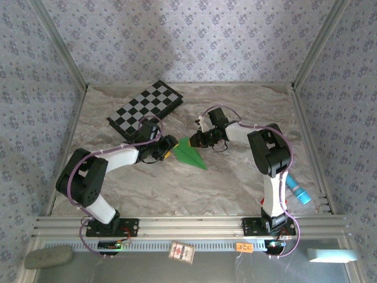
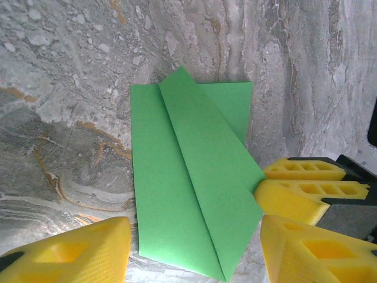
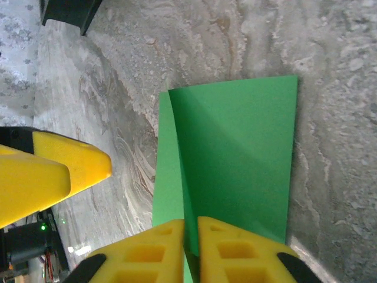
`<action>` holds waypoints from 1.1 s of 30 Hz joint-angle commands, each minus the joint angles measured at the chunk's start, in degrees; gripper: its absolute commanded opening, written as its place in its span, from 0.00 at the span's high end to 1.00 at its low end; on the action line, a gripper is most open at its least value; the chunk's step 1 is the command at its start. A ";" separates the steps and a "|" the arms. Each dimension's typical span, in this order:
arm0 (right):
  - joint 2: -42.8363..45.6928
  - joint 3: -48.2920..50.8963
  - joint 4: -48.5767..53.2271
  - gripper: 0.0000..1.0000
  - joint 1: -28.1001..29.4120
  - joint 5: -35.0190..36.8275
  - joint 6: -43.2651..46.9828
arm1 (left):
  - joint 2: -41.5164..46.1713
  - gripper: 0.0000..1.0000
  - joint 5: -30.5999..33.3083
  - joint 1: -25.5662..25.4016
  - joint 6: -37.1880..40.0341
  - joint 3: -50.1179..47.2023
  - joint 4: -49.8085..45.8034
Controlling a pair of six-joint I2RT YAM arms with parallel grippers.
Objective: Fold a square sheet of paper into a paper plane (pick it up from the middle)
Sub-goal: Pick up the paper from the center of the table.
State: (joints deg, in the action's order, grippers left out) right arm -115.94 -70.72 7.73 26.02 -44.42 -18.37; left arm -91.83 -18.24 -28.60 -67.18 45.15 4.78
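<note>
The plane (image 1: 191, 154) lies flat near the middle of the table, between the two grippers, its point aimed at the lower right of the top view. The right gripper (image 3: 189, 224) is clenched on it: in the right wrist view its two yellow fingers (image 3: 241, 253) stand at the bottom edge of the frame, pressed close, with a green fold caught in the thin gap between them. The left wrist view shows the same pinch from the other side, at the right edge of the sheet, where the paper's corner meets that pair of fingers (image 2: 306, 197). The left gripper (image 2: 195, 227) is released, jaws spread wide, one finger at the lower left corner of the frame and one at the lower right, with the pointed end of the plane lying between them and clear of both. A long diagonal flap lies folded over a flatter layer.

The table (image 1: 235, 177) is grey-brown marbled stone in look. Walls (image 1: 194, 41) papered in pale grey with small flower marks close it on three sides, and an aluminium rail (image 1: 188, 225) runs along the bottom, carrying both arm bases.

A black-and-white board (image 1: 144, 107) lies in the upper left of the table, just behind the left arm's wrist. A blue tube (image 1: 298, 193) lies at the right edge beside the right arm. Below the rail sit a grey lump (image 1: 48, 257), a small card (image 1: 181, 251), an orange tag (image 1: 244, 247) and a white pad (image 1: 331, 254). In the top view the two grippers stand close together over the paper's upper left end.
</note>
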 commanded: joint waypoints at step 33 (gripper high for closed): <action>15.52 10.07 -45.94 0.96 -4.19 -10.33 -45.83 | 4.47 0.46 -15.68 -2.78 0.82 -2.69 41.15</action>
State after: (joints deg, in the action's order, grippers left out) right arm -101.45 -60.99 -33.52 22.24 -52.88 -60.20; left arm -87.44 -31.94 -31.20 -66.81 41.47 39.40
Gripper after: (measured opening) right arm 0.056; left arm 0.555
